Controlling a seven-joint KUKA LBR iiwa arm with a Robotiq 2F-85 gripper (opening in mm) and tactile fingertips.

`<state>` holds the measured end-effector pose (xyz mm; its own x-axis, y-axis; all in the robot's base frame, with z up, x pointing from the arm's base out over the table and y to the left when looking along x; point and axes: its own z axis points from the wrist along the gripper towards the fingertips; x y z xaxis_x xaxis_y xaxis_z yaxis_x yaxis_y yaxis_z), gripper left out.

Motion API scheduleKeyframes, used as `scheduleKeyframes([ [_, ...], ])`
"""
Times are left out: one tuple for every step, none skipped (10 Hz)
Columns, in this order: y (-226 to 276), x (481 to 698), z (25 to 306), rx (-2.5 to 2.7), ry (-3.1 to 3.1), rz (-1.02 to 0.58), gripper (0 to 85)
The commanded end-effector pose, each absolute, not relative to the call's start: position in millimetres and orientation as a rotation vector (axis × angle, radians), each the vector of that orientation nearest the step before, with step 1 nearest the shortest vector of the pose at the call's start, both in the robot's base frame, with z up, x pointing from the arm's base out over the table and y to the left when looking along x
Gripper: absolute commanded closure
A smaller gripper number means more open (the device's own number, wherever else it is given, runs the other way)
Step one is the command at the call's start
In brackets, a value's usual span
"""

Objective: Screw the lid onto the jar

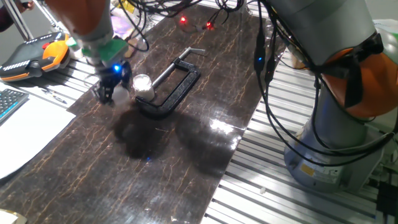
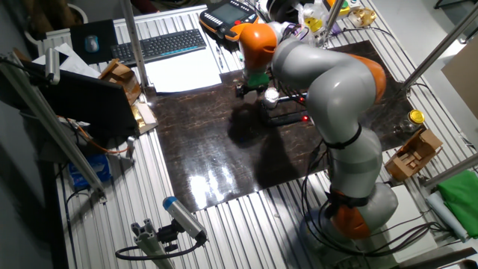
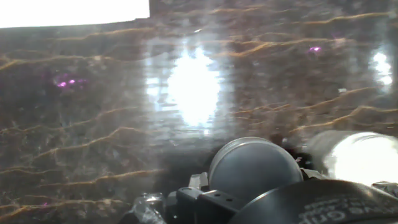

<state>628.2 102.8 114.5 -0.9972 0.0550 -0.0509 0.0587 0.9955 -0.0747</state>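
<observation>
A robot arm reaches over a dark marbled table. Its claw hangs low above the tabletop, just beside a black clamp that lies flat there. The small shiny jar stands inside the clamp's curve, close to the claw but not touching it. From the hand's own camera, a round greyish lid sits right at the claw, with the bright jar just beside it. The fingers most likely pinch the lid, but how wide they stand cannot be told.
</observation>
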Motion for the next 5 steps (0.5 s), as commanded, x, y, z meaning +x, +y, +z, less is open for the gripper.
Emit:
scheduleKeyframes([
  [92.6, 629.1, 121.3, 0.085, 3.095, -0.107, 15.3],
  [82.0, 629.4, 125.2, 0.066, 3.096, -0.108, 15.3],
  [69.8, 631.0, 128.0, 0.044, 3.095, -0.110, 15.3],
  [60.2, 631.3, 128.1, 0.028, 3.093, -0.104, 14.7],
  [51.9, 630.6, 126.3, 0.013, 3.085, -0.104, 14.7],
])
